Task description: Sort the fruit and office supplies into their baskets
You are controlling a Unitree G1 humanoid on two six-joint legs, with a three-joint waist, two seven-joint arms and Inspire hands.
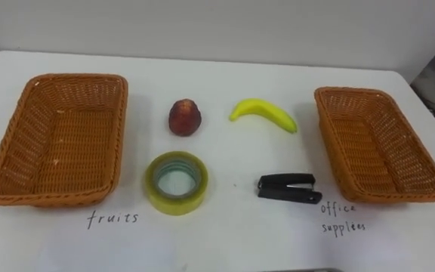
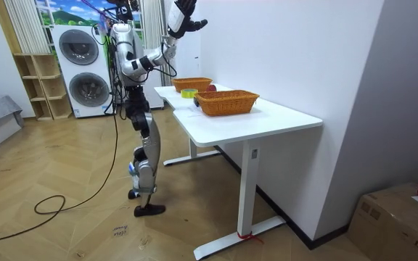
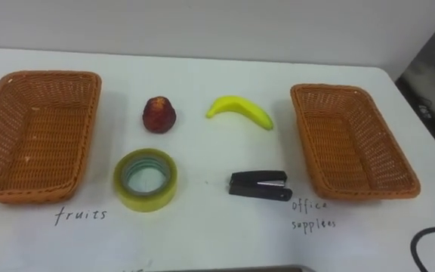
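On the white table lie a red apple [image 1: 184, 117], a yellow banana [image 1: 263, 113], a roll of yellowish tape [image 1: 176, 181] and a black stapler [image 1: 287, 188], all between two wicker baskets. The fruits basket [image 1: 6, 181] is on the left and holds nothing. The office supplies basket [image 1: 421, 189] on the right is equally bare inside. In the room view I stand at the table's long side with my right hand [image 2: 183, 20] raised to about head height, fingers spread open, far from every object.
Handwritten labels mark the table in front of each basket. The table's right edge [image 1: 421, 83] runs close beside the right basket. In the room view, washing machines [image 2: 82, 69] and a shelf stand behind me, and a cardboard box [image 2: 394, 221] sits on the floor.
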